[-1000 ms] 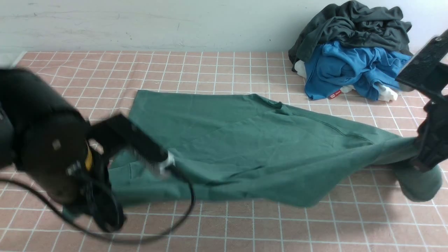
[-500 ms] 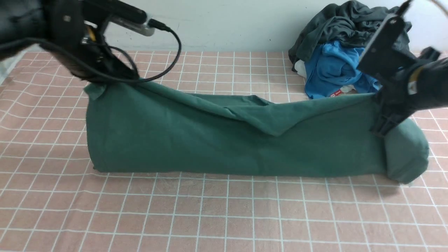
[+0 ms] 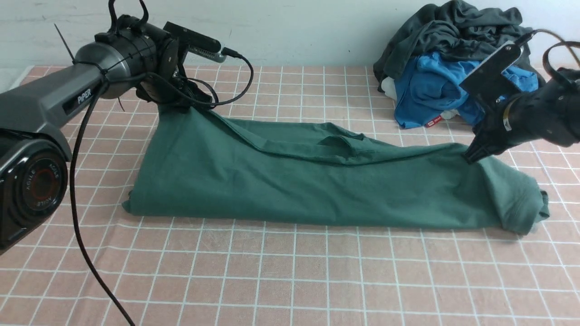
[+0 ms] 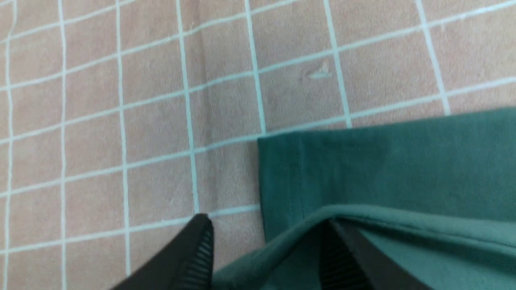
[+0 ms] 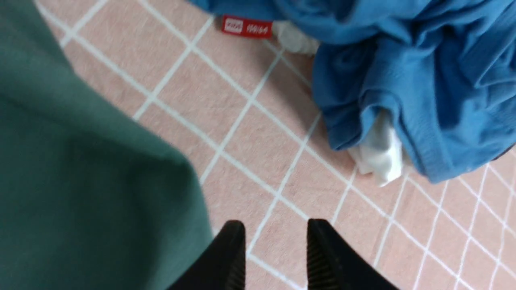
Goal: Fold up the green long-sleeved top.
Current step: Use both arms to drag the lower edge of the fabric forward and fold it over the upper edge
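Wrist views alone show fingers [image 4: 199, 249] apart: the left gripper [image 4: 266, 223] astride the hem of the dark-green cotton top [image 4: 403, 161], the right gripper [image 5: 276, 229] over the pink-checked bench [image 5: 266, 133].

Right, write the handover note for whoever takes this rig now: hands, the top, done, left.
Left hand: open; the far-left corner of the green top lies loose between its fingers.
Right hand: open, empty, beside the top's far edge.
Top: one long doubled band on the checked cloth, apart from the blue garment and grey garment.
Done: one lengthwise fold.
Left: probably lift both hands clear, then fold the band across.
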